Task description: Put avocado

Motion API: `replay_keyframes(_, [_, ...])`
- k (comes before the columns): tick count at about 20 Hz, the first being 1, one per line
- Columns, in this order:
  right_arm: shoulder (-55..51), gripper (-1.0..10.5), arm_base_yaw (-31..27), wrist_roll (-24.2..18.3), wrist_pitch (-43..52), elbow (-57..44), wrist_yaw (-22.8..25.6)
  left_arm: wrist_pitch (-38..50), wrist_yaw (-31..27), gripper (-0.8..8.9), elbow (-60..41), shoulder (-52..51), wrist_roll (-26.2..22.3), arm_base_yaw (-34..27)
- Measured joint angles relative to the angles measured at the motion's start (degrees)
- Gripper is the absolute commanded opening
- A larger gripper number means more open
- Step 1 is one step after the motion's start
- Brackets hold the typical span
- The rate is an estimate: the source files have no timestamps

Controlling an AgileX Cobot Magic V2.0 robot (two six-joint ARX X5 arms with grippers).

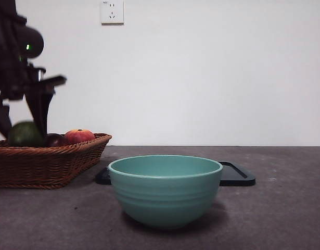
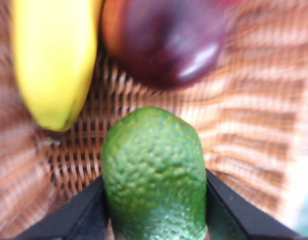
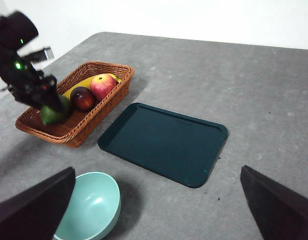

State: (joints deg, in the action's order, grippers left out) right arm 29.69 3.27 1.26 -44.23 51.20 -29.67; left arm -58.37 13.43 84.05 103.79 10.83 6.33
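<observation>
Right gripper (image 3: pixel 154 210): waiting high over the near tabletop (image 3: pixel 274 100), fingers spread wide, nothing between them.
Bowl (image 1: pixel 165 190): teal, nearest, empty.
Tray (image 3: pixel 164 142): dark, flat, just behind bowl.
Basket (image 1: pixel 45 164): wicker, far left; holds banana (image 2: pixel 53 60), maroon fruit (image 2: pixel 164 40), red-orange fruit (image 1: pixel 79 136).
Left gripper (image 2: pixel 154 210): inside basket, fingers closed against both flanks of avocado (image 2: pixel 154 175).
Avocado axis: long axis runs straight out between the fingers, away from wrist.
Judgement: grasp looks seated; a straight lift should clear the basket rim.
</observation>
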Motion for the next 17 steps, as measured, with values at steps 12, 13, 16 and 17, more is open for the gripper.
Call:
replay_keyframes(12, [0.00, 5.8, 0.00, 0.00, 0.00, 0.00, 0.00, -2.84, 0.37, 1.41, -0.31, -12.33, -2.47, 34.07])
replay_keyframes(13, [0.00, 5.8, 0.00, 0.02, 0.00, 0.00, 0.02, -2.69, 0.42, 1.41, -0.61, -12.33, -2.54, 36.44])
replay_keyframes(16, [0.00, 5.8, 0.00, 0.00, 0.00, 0.00, 0.02, 0.09, 0.42, 1.40, -0.61, -11.43, -2.60, 40.76])
replay_keyframes(17, [0.00, 5.8, 0.00, 0.00, 0.00, 0.00, 0.00, 0.39, 0.42, 1.40, -0.61, -10.49, -2.60, 41.64])
